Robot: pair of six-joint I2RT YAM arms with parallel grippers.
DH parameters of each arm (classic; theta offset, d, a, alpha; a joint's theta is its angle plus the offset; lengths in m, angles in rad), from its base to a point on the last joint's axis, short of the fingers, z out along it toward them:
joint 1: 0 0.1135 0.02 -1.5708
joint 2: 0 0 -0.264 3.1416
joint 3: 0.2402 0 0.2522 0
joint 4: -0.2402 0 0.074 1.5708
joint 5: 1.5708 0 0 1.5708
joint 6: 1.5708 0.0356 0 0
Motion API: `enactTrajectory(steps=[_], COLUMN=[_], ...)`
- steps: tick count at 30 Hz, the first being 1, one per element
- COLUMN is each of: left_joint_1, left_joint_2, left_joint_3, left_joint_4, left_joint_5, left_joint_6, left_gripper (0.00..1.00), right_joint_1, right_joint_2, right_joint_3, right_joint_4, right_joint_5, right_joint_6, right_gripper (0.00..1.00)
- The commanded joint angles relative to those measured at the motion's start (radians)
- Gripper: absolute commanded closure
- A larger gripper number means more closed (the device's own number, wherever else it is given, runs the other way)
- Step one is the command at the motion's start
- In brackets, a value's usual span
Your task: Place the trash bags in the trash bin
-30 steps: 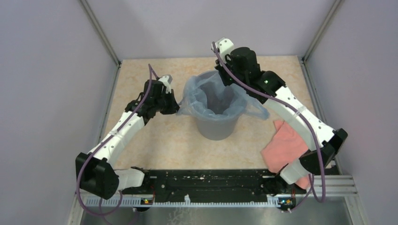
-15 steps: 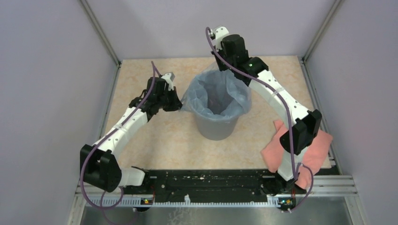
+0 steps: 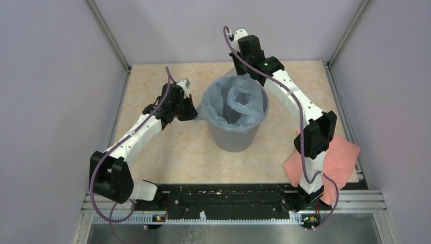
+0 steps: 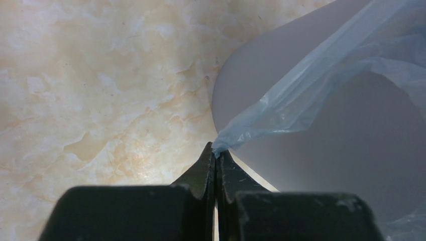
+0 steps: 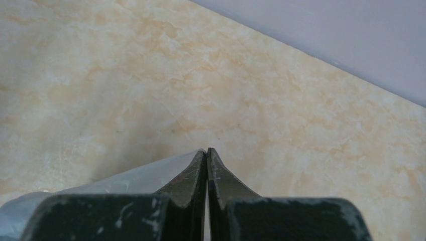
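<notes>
A salmon-pink cloth (image 3: 347, 152) lies crumpled on the near right part of the table (image 3: 173, 152), whose top is beige and marbled. Plain pale lilac walls (image 3: 51, 101) stand around it. A black strip (image 3: 223, 195) runs along the near edge.

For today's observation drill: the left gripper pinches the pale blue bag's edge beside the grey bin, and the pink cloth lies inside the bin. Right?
No: the pink cloth lies on the table, right of the grey bin, not inside it; the top view shows this. The left gripper does pinch the bag.
</notes>
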Motion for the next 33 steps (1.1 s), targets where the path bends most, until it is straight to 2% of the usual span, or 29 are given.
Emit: enactTrajectory(steps=[1, 3, 4, 10, 12, 15, 25, 33], left_joint_1=[0.006, 0.005, 0.005, 0.004, 0.006, 0.005, 0.005, 0.005], left_joint_2=[0.012, 0.01, 0.008, -0.001, -0.007, -0.015, -0.028, -0.034], left_joint_3=[-0.022, -0.032, -0.035, -0.055, -0.063, -0.07, -0.079, -0.082], left_joint_4=[0.041, 0.045, 0.047, 0.059, 0.066, 0.072, 0.077, 0.08], left_joint_5=[0.047, 0.064, 0.07, 0.099, 0.109, 0.115, 0.131, 0.137], left_joint_6=[-0.008, -0.016, -0.017, -0.022, -0.024, -0.023, -0.019, -0.019], left_gripper=[1.0, 1.0, 1.0, 1.0, 1.0, 1.0, 1.0, 1.0], right_joint_1=[-0.023, -0.022, -0.021, 0.0, 0.022, 0.067, 0.274, 0.452], right_joint_2=[-0.034, -0.056, -0.069, -0.167, -0.2, -0.247, -0.404, -0.356], right_joint_3=[0.056, 0.058, 0.056, 0.066, 0.068, 0.061, -0.05, -0.049], right_joint_4=[-0.042, -0.067, -0.076, -0.157, -0.185, -0.223, -0.294, -0.455], right_joint_5=[0.05, 0.054, 0.053, 0.059, 0.085, 0.144, 0.326, 0.487], right_joint_6=[0.034, 0.048, 0.064, 0.103, 0.105, 0.1, 0.105, 0.153], right_gripper=[1.0, 0.99, 0.94, 0.47, 0.37, 0.28, 0.21, 0.23])
